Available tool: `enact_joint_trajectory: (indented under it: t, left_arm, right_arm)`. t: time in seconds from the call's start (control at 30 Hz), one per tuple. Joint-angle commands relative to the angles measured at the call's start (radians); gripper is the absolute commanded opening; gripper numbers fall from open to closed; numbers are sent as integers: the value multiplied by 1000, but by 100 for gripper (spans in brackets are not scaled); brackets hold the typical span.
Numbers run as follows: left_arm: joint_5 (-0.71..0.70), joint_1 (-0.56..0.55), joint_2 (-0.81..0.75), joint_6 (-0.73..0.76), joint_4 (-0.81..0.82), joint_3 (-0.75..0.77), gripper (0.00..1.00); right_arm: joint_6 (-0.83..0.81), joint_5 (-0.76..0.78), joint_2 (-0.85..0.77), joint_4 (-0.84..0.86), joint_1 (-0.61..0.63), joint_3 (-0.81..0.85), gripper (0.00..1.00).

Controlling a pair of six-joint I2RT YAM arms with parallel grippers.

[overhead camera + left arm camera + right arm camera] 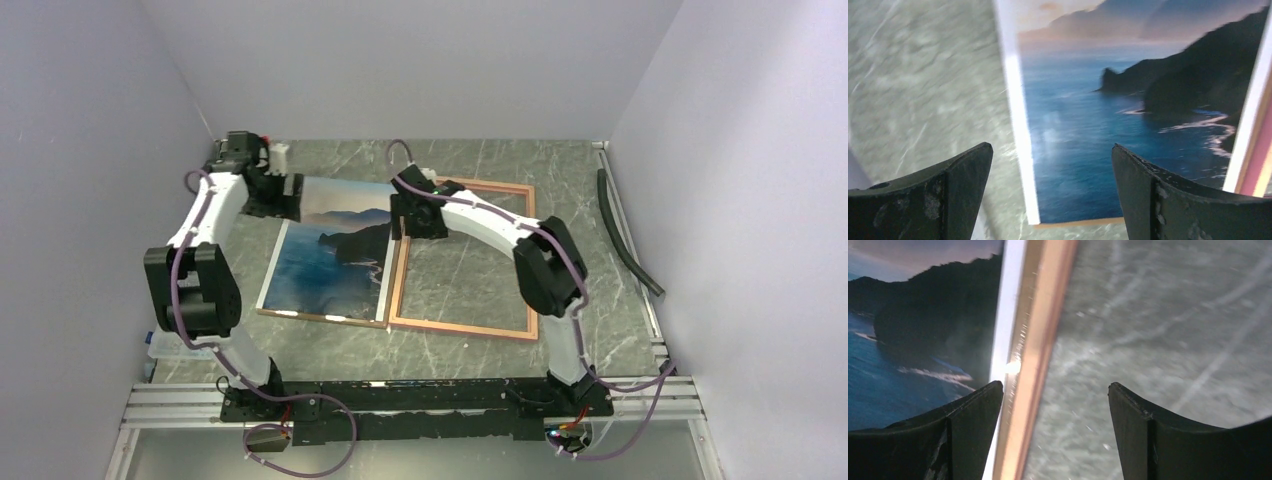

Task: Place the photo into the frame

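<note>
Photo [335, 255] lies face up on the table [500, 160] beside the frame [462, 330], seen whole only from overhead, while wrist views show my left gripper [1052, 150] and right gripper [1055, 387] spread wide, empty.

Photo [335, 250]: large rectangular print, picture side up. Blue sea, dark headlands toward its 2 o'clock corner, pale sky along the far edge, white margin on the long sides. Lies flat on the table [560, 170], tilted a little clockwise.

Frame [465, 330]: large rectangle with a thin pinkish-brown border. Lies flat at 3 o'clock of the photo, and the table's grey veining shows through the open middle.

The photo's 3 o'clock edge runs along the frame's 9 o'clock rail, touching or just beside it. Right wrist view: white margin [1007, 315] hard against the rail [1035, 350].
</note>
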Motion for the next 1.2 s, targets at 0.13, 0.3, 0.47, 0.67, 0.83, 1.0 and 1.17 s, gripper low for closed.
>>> enact_joint_trajectory:
  t: [0.13, 0.3, 0.47, 0.67, 0.83, 1.0, 1.17]
  left_arm:
    - [89, 231, -69, 79, -117, 29, 95]
    - [80, 255, -66, 92, -96, -6, 95]
    - [35, 253, -33, 100, -53, -36, 94]
    - [3, 254, 6, 113, -11, -69, 92]
    - [-14, 254, 47, 110, -5, -56, 95]
    - [-76, 254, 107, 104, 9, -2, 95]
    - [-123, 254, 165, 86, 43, 29, 94]
  right_arm:
    - [17, -21, 179, 25, 55, 160, 81]
    - [6, 21, 184, 21, 63, 106, 71]
    - [-15, 52, 121, 60, 61, -35, 63]
    - [-32, 82, 57, 72, 44, -132, 60]
    - [-37, 66, 17, 76, 35, -136, 66]
    - [7, 19, -20, 53, 36, -46, 81]
    - [94, -55, -73, 82, 47, 7, 86]
